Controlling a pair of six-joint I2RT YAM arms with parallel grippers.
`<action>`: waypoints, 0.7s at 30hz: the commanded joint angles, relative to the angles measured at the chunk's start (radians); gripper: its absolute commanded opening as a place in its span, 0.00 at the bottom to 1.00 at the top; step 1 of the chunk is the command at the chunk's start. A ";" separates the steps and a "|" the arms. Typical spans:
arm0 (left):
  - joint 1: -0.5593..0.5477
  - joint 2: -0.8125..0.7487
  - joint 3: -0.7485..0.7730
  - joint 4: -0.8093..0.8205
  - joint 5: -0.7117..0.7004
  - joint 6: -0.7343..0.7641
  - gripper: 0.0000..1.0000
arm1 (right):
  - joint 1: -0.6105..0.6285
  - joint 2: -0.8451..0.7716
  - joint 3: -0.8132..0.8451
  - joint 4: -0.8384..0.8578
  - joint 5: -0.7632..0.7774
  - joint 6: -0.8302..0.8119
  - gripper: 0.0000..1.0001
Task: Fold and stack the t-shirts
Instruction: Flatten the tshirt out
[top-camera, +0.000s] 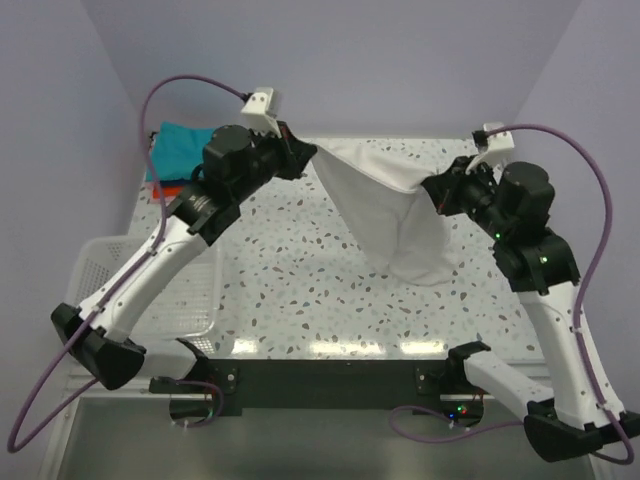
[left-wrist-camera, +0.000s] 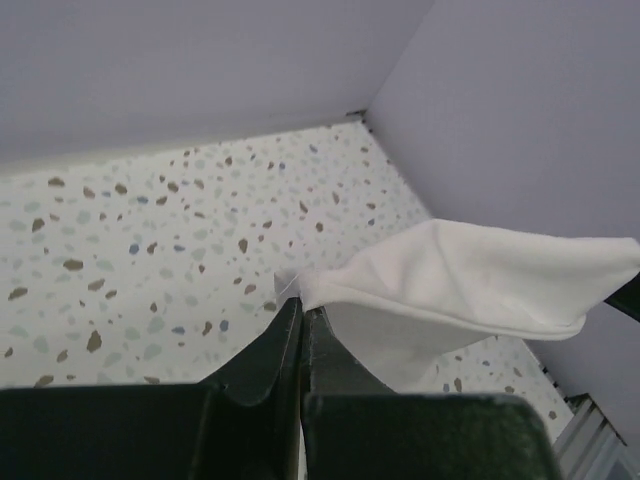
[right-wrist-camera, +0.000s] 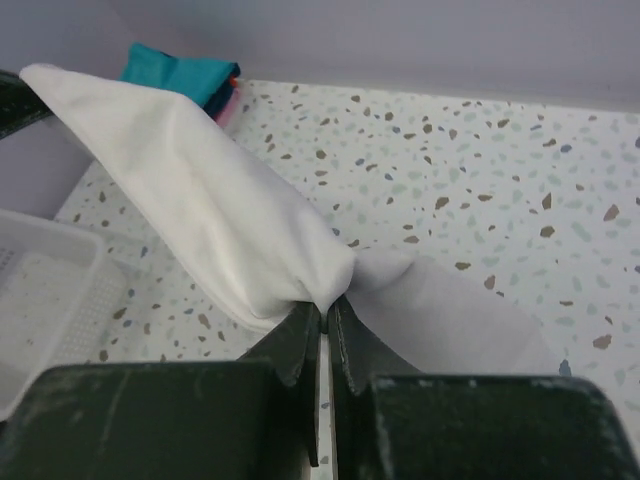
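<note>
The white t-shirt (top-camera: 385, 195) hangs in the air over the desk (top-camera: 290, 280), to the right of the white mesh basket (top-camera: 100, 262) and farther back than it. Its long axis runs side to side: the upper edge is drawn into a taut line between the two arms, high at the end nearer the basket and lower at the end away from it. From that line the cloth drops in a rough triangle, narrowing to a rounded lower end that points toward the near edge of the desk. Whether that end touches the desk cannot be told.

The left fingers (top-camera: 300, 150) are pressed together on the corner nearest the basket; in the left wrist view they (left-wrist-camera: 300, 308) pinch a small tip of cloth, and the shirt (left-wrist-camera: 470, 280) fans out beyond it in a smooth fold. The right fingers (top-camera: 438, 192) are clamped on the far end; in the right wrist view they (right-wrist-camera: 322, 312) bunch the fabric (right-wrist-camera: 220, 215) into a tight gather, with soft creases spreading from it.

The cloth is plain white, matte and slightly see-through at the thin edges.

Behind the basket, in the desk's far corner, the teal t-shirt (top-camera: 182, 148) lies folded on the red-orange t-shirt (top-camera: 162, 187), of which only an edge shows.
</note>
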 joint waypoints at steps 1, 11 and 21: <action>-0.022 -0.108 0.123 -0.013 0.007 0.055 0.00 | -0.003 -0.046 0.150 -0.114 -0.091 -0.049 0.00; -0.104 -0.280 0.322 -0.030 0.148 0.071 0.00 | -0.003 -0.065 0.612 -0.284 -0.284 -0.019 0.00; -0.104 -0.339 0.323 -0.011 0.170 0.040 0.00 | -0.003 -0.077 0.708 -0.289 -0.401 0.024 0.00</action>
